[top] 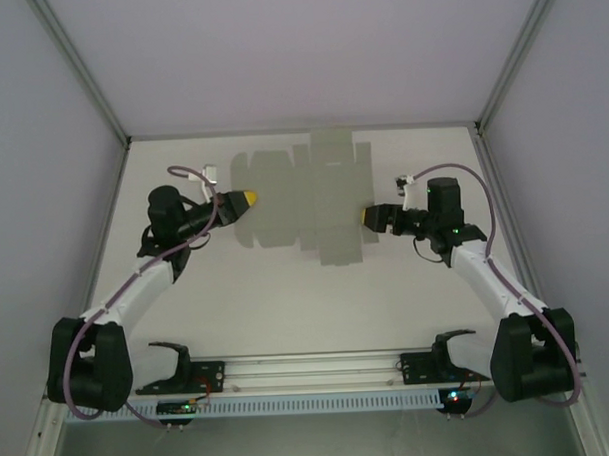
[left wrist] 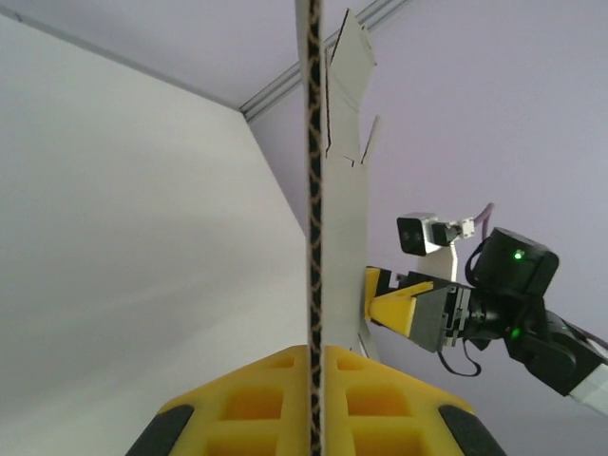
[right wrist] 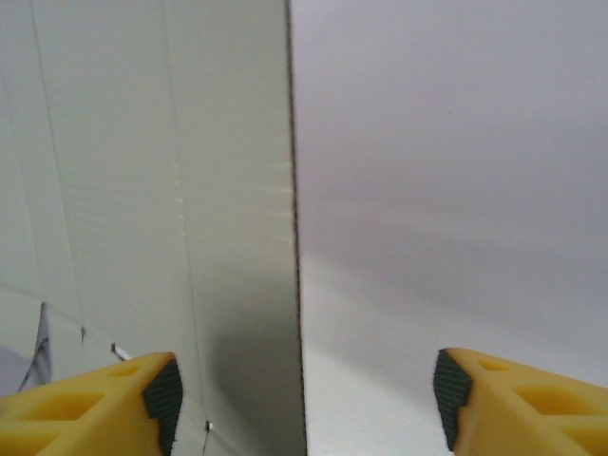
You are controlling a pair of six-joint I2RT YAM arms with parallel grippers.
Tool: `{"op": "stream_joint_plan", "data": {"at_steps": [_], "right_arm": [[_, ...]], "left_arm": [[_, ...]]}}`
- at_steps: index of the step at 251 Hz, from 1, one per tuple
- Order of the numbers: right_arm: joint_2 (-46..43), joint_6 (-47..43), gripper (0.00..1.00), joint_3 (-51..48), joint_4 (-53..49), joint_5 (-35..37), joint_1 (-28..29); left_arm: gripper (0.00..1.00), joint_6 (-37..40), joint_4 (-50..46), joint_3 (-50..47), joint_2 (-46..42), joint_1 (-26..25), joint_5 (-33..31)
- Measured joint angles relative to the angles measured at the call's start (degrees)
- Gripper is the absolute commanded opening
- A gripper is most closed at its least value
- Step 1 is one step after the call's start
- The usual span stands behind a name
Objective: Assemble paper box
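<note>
Paper box [top: 303, 198]: flat die-cut sheet, level over the far middle of the desk [top: 287, 299]. Left gripper [top: 245, 199] is pinched on its left edge; right gripper [top: 369, 217] stands wide, straddling the right edge. Judged light, floppy and easily creased, so grip at panel edges.

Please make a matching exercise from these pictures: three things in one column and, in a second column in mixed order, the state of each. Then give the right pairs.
Things:
1. left gripper
2. right gripper
3. paper box

States:
A. jaws apart, one on either side of a cardboard edge
B. a flat, unfolded sheet with its flaps spread out
C. closed on a cardboard edge

Pairs: 1-C, 2-A, 3-B
</note>
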Motion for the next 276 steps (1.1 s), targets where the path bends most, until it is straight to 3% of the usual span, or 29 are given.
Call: {"op": "stream_joint_plan", "data": {"at_steps": [17, 45, 103, 110, 116, 122, 132, 136, 158, 209, 238, 276], "right_arm": [[0.31, 0.83, 0.58, -0.02, 1.38, -2.89, -0.26], [0.98, 1.55, 0.33, 0.04, 3.17, -6.32, -0.44], [1.18, 2.25, 0.00, 0.44, 5.97, -10.88, -1.38], [1.18, 2.10, 0.00, 0.48, 6.12, -11.21, -1.38], [1.18, 2.14, 0.00, 0.52, 6.16, -11.41, -1.38], [1.18, 2.12, 0.00, 0.52, 6.27, -11.50, -1.38], [1.18, 1.97, 0.00, 0.59, 6.45, -11.54, -1.38], [1.20, 1.86, 0.00, 0.63, 6.47, -11.50, -1.36], [1.64, 0.48, 0.00, 1.25, 5.49, -10.49, -0.74], [8.74, -9.20, 0.00, 7.37, -4.87, -1.95, 3.30], [15.37, -18.38, 0.00, 11.41, -9.25, 8.76, 8.09], [23.17, -33.29, 0.00, 16.20, -10.36, 27.39, 17.20]], "left_arm": [[0.00, -0.79, 0.50, 0.00, -0.70, -0.02, 0.24], [0.00, -0.98, 0.59, -0.02, -1.53, 0.00, 0.24], [0.00, -0.85, 0.20, -0.37, -1.90, 0.20, -1.05], [0.08, -0.68, 0.02, -0.52, -1.90, 0.20, -1.49], [0.22, -0.48, -0.35, -0.63, -1.90, 0.22, -1.77], [0.44, -0.09, -1.09, -0.63, -1.92, 0.31, -2.16], [0.93, 0.72, -2.58, -0.63, -1.97, 0.31, -2.78], [1.00, 1.46, -3.78, -0.63, -2.10, 0.31, -3.26], [1.00, 4.81, -11.78, -0.44, -3.13, 0.28, -7.72], [1.00, 12.98, -33.24, 0.83, -5.22, 0.33, -26.16], [1.00, 15.43, -38.86, 0.96, -4.79, 0.35, -31.41], [1.00, 17.09, -40.04, 1.31, -1.55, 0.35, -31.12]]}}
